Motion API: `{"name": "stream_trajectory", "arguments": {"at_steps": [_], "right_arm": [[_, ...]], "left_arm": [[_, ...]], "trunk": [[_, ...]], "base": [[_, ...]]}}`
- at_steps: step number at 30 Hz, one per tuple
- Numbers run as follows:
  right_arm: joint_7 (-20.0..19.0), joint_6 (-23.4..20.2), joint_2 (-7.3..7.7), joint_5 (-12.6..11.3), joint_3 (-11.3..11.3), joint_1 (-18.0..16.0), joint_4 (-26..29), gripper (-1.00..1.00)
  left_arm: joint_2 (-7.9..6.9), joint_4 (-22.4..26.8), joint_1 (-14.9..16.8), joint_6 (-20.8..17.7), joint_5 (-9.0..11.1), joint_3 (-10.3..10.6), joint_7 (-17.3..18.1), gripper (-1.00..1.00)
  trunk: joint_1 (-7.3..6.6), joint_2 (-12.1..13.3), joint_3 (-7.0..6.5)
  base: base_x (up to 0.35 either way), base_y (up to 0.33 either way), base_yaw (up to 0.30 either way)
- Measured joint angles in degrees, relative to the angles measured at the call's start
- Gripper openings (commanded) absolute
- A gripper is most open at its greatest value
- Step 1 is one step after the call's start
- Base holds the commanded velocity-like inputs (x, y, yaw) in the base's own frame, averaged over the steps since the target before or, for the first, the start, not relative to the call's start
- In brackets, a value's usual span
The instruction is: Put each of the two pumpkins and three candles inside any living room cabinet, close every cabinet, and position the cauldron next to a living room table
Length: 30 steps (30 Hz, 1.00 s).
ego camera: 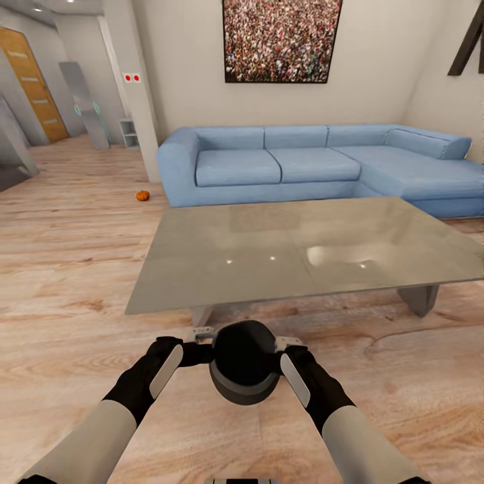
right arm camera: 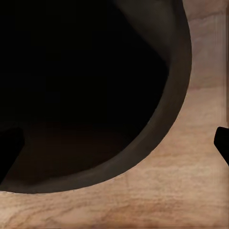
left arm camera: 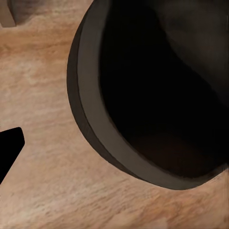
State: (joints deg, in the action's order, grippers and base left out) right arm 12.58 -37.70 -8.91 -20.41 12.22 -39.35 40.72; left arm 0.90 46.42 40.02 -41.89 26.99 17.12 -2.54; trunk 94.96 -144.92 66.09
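The black cauldron (ego camera: 243, 363) sits low over the wood floor, just in front of the table's near edge, mouth facing up. My left gripper (ego camera: 202, 335) is at its left rim and my right gripper (ego camera: 288, 343) at its right rim. In the left wrist view the cauldron's rim (left arm camera: 95, 138) curves past, with one dark fingertip (left arm camera: 10, 145) well outside it. The right wrist view shows the rim (right arm camera: 174, 119) and a fingertip (right arm camera: 222, 143) clear of it. Both look open, straddling the rim. The glossy grey table (ego camera: 222, 255) stands ahead. One orange pumpkin (ego camera: 142, 195) lies on the floor by the sofa's left end.
A blue L-shaped sofa (ego camera: 316, 165) runs behind the table, under a large framed picture (ego camera: 282, 40). A hallway with a wooden door (ego camera: 30, 84) opens at the far left. Wood floor (ego camera: 67, 269) stretches left of the table.
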Motion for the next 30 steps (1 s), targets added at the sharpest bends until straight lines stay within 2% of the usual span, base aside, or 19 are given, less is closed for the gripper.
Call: {"name": "stream_trajectory", "arguments": {"at_steps": [19, 30], "right_arm": [[0.2, 0.1, 0.00, -0.1, -0.2, 0.0, -0.1, 1.00], [-0.2, 0.2, 0.00, -0.1, 0.2, 0.0, 0.0, 1.00]], "left_arm": [[0.00, 0.1, 0.0, 0.0, 0.0, 0.0, 0.0, 1.00], [0.04, -0.4, 0.0, 0.0, -0.1, -0.2, 0.0, 1.00]], "trunk": [[-0.48, 0.3, -4.21], [-0.75, 0.4, -6.65]], "base": [[-0.151, 0.032, 0.000], [-0.262, 0.171, 0.000]]}}
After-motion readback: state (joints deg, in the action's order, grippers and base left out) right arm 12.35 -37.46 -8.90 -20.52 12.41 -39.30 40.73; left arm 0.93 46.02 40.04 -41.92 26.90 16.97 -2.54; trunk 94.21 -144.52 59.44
